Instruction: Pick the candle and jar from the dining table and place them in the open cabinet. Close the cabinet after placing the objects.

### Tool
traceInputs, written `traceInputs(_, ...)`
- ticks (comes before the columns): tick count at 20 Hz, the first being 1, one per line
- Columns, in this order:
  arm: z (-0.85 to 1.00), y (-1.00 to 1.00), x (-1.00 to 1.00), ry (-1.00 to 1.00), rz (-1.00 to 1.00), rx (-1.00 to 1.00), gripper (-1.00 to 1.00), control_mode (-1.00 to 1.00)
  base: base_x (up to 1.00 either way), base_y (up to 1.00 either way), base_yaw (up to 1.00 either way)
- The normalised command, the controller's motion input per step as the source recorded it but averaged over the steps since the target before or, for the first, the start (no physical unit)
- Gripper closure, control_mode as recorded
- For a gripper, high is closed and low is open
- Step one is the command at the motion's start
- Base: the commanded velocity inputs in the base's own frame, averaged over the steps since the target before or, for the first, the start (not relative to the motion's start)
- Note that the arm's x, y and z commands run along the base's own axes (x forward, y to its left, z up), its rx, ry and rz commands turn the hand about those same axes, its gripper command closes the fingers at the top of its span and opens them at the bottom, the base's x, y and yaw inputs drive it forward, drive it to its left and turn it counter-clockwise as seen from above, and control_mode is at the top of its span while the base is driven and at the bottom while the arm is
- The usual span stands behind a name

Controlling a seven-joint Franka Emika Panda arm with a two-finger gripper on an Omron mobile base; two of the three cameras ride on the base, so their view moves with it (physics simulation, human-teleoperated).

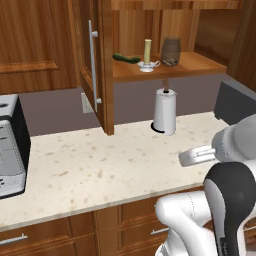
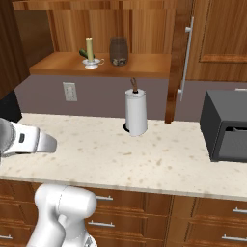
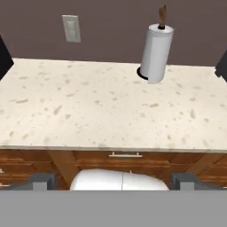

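Observation:
The candle (image 1: 147,51) (image 2: 89,47), pale yellow on a small dish, stands on the shelf of the open cabinet (image 1: 200,64) (image 2: 144,65). Just to its right on the same shelf sits the dark jar (image 1: 170,51) (image 2: 118,50). Both cabinet doors hang open, one at the left (image 1: 92,65) and one at the right (image 2: 174,58), each with a long silver handle. My gripper (image 3: 115,182) is drawn back in front of the counter, well below and short of the shelf. It is open, its fingertips (image 3: 41,181) wide apart with nothing between them. The dining table is out of view.
A white paper-towel roll (image 1: 165,111) (image 2: 136,112) (image 3: 156,53) stands on the speckled counter (image 1: 100,165) under the shelf. A dark box appliance (image 2: 226,125) sits at the right, a pale one (image 1: 10,145) at the left. A green vegetable (image 1: 126,58) lies beside the candle.

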Motion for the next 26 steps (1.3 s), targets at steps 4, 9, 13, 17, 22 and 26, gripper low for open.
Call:
traceInputs(4, 0.3, 0.0, -0.27, -0.1, 0.0, -0.23, -1.0, -1.0, 0.0, 0.0, 0.0)
traceInputs(9, 0.4, 0.04, -0.41, -0.01, 0.0, -0.03, -1.0, -1.0, 0.0, 0.0, 0.0)
traceInputs(13, 0.25, 0.19, -0.41, 0.0, 0.0, 0.0, -1.0, -1.0, 0.0, 0.0, 0.0)
traceInputs(17, 0.14, 0.41, -0.48, 0.0, 0.0, -0.05, -1.0, -1.0, 0.0, 0.0, 0.0)
traceInputs(22, 0.12, 0.54, -0.38, -0.01, 0.0, -0.17, -1.0, -1.0, 0.0, 0.0, 0.0)
traceInputs(26, 0.09, 0.56, -0.21, -0.08, 0.0, -0.27, -1.0, -1.0, 0.0, 0.0, 0.0)
